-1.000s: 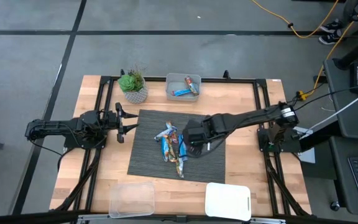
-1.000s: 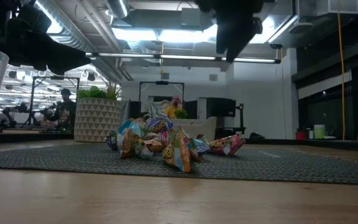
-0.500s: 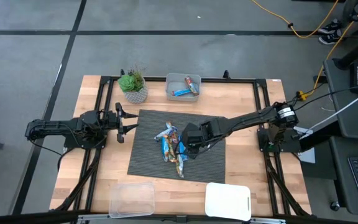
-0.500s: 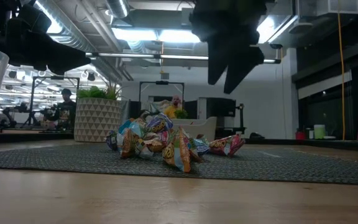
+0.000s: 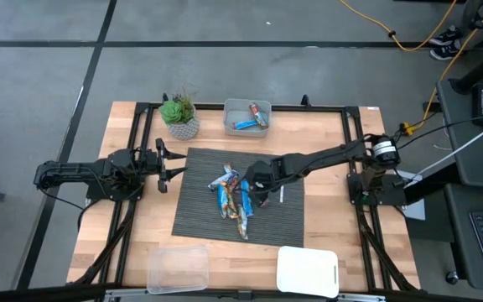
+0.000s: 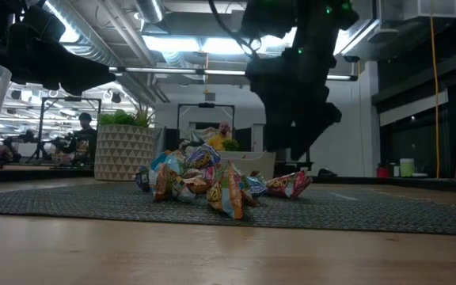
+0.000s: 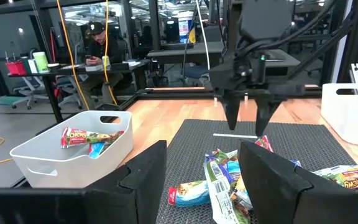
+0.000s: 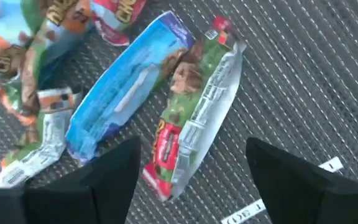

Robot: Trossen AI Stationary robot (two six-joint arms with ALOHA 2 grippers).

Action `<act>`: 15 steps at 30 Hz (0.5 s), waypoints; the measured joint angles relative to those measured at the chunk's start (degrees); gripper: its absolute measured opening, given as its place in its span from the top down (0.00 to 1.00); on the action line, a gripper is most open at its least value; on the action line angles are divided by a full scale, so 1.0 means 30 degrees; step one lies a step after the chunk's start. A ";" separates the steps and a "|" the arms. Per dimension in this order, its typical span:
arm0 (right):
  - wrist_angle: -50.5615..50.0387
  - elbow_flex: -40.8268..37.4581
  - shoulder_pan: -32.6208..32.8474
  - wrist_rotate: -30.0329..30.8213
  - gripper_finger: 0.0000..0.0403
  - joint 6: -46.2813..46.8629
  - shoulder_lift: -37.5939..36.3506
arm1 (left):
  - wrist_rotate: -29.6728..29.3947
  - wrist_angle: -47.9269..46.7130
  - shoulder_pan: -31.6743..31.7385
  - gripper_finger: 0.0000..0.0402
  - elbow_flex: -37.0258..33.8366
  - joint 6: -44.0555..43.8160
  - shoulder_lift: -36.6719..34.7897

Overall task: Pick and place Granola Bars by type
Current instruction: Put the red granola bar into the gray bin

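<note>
Several bars (image 5: 233, 195) lie heaped on the dark mat (image 5: 199, 216) in the middle of the table (image 5: 342, 243), their wrappers blue, green, red and gold. From the right wrist view, the nearest thing is a green-and-red bar (image 8: 194, 124) lying on the mat directly between the two spread fingers (image 8: 114, 171), touching a blue bar (image 8: 126, 93) alongside it; neither finger touches a wrapper. The right gripper (image 5: 261, 186) hangs at the right edge of the heap with its jaws wide apart, pointing down at the mat. In the low view it hangs above the right end of the pile (image 6: 212, 180), its tips clear of the top wrappers. The left gripper (image 5: 172, 165) waits at the mat's left edge, well apart from the heap, jaws partly apart and holding nothing. Nearer the low camera stand a clear tub (image 5: 178, 267) and a white tub (image 5: 308, 270). Farther off, at the table's back edge, a white bin (image 5: 246, 127) holds two or three bars (image 5: 252, 117), and a potted plant (image 5: 179, 114) stands just beside it. Beyond the table, a person (image 7: 98, 46) sits at a desk.
</note>
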 joint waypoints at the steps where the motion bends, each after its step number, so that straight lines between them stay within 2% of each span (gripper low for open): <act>1: 0.0383 -0.0166 -0.0052 -0.0173 0.27 -0.0019 0.0003 | -0.0003 0.0000 0.0000 0.53 0.0003 0.0000 0.0004; 7: 0.2526 -0.0832 -0.0035 -0.0652 0.27 0.0374 0.0331 | 0.0000 0.0000 0.0000 0.52 0.0002 0.0000 0.0005; 15: 0.2784 -0.0965 -0.0043 -0.0870 0.27 0.0475 0.0699 | -0.0007 0.0002 0.0000 0.53 0.0002 0.0000 0.0005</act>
